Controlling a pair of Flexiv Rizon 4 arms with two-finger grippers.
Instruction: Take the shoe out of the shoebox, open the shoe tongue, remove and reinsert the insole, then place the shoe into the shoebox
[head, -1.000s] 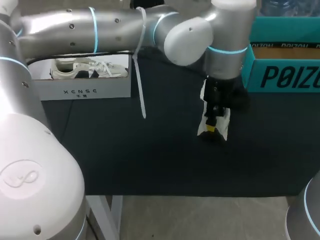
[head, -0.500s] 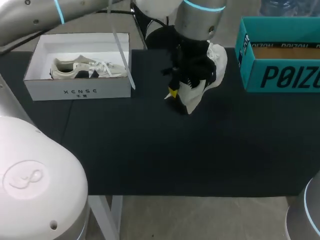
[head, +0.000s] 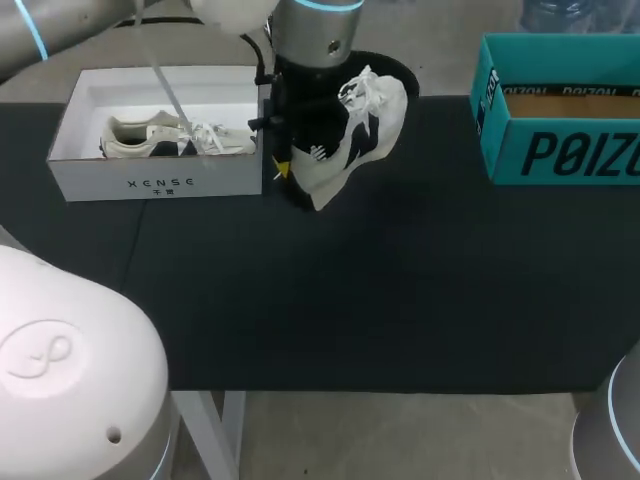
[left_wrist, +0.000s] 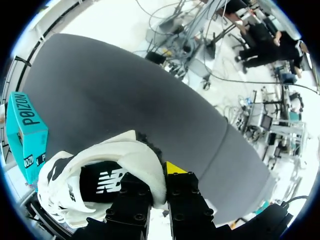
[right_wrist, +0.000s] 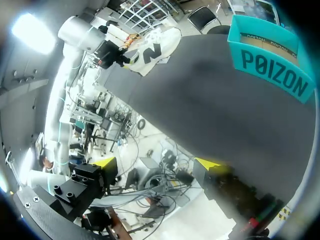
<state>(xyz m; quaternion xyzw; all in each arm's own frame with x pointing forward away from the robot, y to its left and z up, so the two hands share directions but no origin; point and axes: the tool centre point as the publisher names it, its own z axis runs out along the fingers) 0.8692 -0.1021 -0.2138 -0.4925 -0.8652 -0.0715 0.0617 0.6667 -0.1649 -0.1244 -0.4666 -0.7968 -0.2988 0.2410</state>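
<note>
- Shoebox (head: 160, 182), white and without a lid, stands at the left of the dark desk (head: 400, 300). A pale shoe (head: 160, 136) lies lengthwise inside it.
- Just beside the shoebox's right end, the left gripper (head: 290, 175) is clenched on a white and black shoe (head: 352, 125) at its heel collar. In the left wrist view the collar runs between the two fingers, with one yellow tip showing outside it.
- The shoe is tilted, heel end low at the gripper and laces toward the desk's far edge. It is held clear of the desk.
- A teal box (head: 560, 150) with an open top stands at the far right, well apart from the shoe.
- The right gripper (right_wrist: 157, 164) is released, its fingers spread wide with nothing between them and the desk ahead of them.
</note>
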